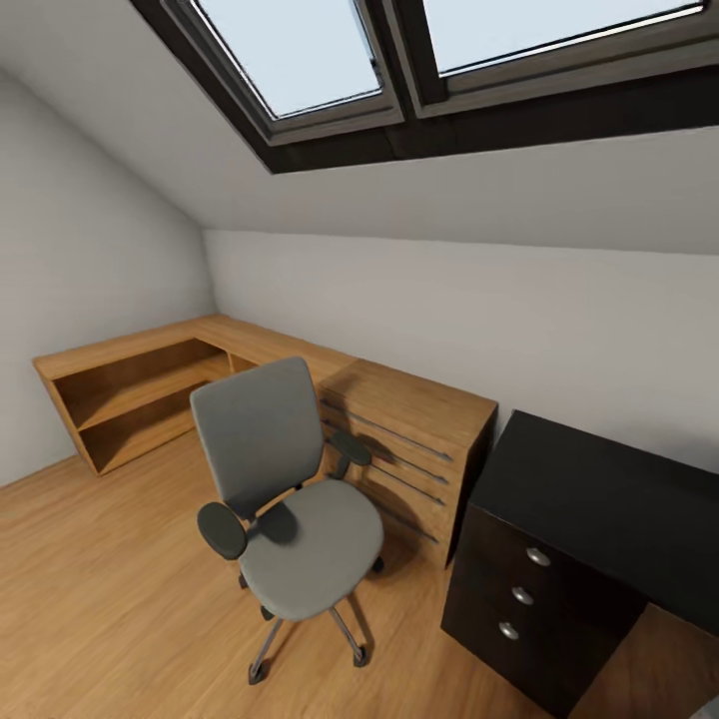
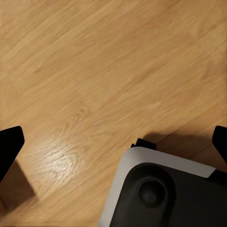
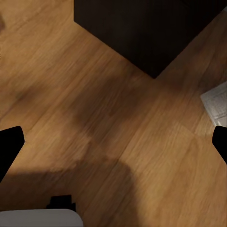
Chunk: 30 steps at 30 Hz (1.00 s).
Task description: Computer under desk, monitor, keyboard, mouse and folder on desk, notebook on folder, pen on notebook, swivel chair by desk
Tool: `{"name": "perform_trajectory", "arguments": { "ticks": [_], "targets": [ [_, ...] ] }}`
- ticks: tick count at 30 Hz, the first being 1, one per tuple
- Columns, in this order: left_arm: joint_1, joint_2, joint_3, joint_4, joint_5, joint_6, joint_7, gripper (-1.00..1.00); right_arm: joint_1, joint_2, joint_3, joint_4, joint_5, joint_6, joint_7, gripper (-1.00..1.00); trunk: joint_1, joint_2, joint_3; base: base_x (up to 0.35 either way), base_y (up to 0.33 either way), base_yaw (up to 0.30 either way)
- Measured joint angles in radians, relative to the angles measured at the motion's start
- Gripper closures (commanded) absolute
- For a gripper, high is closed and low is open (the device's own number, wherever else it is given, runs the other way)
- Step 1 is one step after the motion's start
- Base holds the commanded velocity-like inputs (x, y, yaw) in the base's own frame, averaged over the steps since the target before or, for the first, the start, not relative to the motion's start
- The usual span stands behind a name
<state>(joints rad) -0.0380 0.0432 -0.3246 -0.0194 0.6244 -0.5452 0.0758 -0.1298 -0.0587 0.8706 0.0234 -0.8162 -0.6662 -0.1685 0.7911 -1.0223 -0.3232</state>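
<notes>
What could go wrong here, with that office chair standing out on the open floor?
The swivel chair sits on a wheeled base, so a push might send it rolling or turning off course. It stands close to the wooden drawer chest, which an armrest might knock. Its seat looks bare, with no folder on it, so the robot may have to search elsewhere before tidying the desk.

desk [image 1: 599, 479] cut off at right edge, swivel chair [image 1: 300, 519] base partly hidden

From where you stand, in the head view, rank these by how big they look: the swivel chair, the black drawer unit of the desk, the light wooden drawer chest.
1. Black drawer unit of the desk, largest, though nearness may flatter it.
2. Swivel chair.
3. Wooden drawer chest; the unit is cut off by the frame edge.
</notes>
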Motion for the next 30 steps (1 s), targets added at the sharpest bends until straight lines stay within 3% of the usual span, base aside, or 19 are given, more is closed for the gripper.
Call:
{"name": "perform_trajectory", "arguments": {
  "ticks": [30],
  "targets": [
    [0.0,-0.003,0.0,0.0,0.0,0.035,-0.001,-1.0,0.0,0.001,0.0,0.0,-0.002,0.0,0.0,-1.0,-0.115,0.21,0.084,0.0,0.0,0.229]
  ]
}}
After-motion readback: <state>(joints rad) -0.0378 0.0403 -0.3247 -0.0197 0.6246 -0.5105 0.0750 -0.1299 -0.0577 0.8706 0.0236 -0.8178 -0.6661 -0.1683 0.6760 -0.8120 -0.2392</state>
